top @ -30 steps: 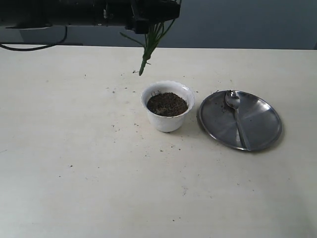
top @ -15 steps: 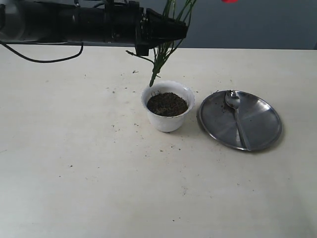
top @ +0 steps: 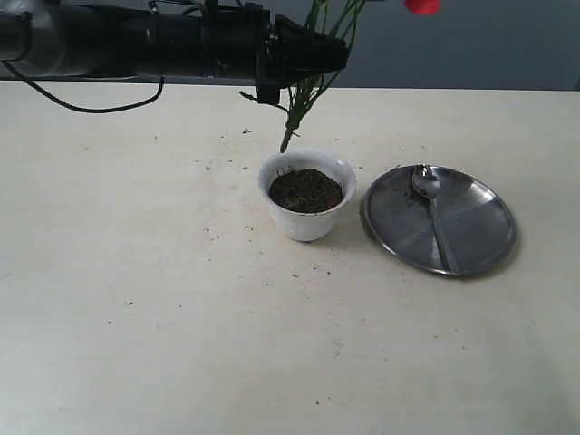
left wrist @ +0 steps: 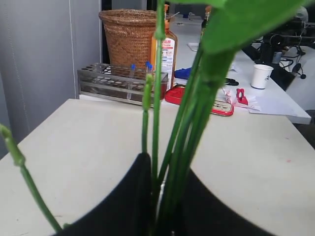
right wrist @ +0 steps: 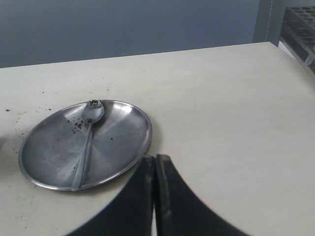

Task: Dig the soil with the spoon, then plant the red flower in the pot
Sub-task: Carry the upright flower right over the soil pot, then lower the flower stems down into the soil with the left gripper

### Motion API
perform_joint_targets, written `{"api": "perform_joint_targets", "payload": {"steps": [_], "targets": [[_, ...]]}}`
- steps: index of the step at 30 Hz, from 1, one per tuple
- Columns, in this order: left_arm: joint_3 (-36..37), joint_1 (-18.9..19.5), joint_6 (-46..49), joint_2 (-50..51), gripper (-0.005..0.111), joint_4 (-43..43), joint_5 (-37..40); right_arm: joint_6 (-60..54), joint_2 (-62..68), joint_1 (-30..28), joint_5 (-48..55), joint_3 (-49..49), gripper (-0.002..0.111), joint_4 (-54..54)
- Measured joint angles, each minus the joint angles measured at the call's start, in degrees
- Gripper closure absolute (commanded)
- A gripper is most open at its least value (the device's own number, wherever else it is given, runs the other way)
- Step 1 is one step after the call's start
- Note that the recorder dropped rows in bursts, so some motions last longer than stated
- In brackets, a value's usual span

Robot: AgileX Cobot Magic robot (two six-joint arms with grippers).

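Observation:
The white scalloped pot stands mid-table, filled with dark brown soil. Above and behind it my left gripper is shut on the green stems of the red flower; the stem ends hang just over the pot's far-left rim, and only a scrap of red bloom shows at the top edge. In the left wrist view the stems run up between the black fingers. The silver spoon lies in the steel plate. My right gripper is shut and empty, beside the plate with the spoon.
Soil crumbs are scattered on the cream table around the pot. In the left wrist view, a test-tube rack, a wicker basket, a bottle and a paper cup stand beyond the table's far edge.
The left arm has swung in from above and moved right, bringing the stem ends down from behind the pot to just over its far-left rim. The red bloom has come into view.

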Motion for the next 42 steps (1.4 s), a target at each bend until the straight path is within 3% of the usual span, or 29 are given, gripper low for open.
{"api": "perform_joint_targets", "payload": {"steps": [5,42], "targets": [[0.00,-1.19,0.00,1.27,0.106,0.00,0.00,0.00,0.00,0.00,0.00,0.00,0.108,0.00],[0.00,-0.01,-3.07,-0.63,0.106,0.00,0.09,0.00,0.00,0.00,0.00,0.00,0.108,0.00]]}}
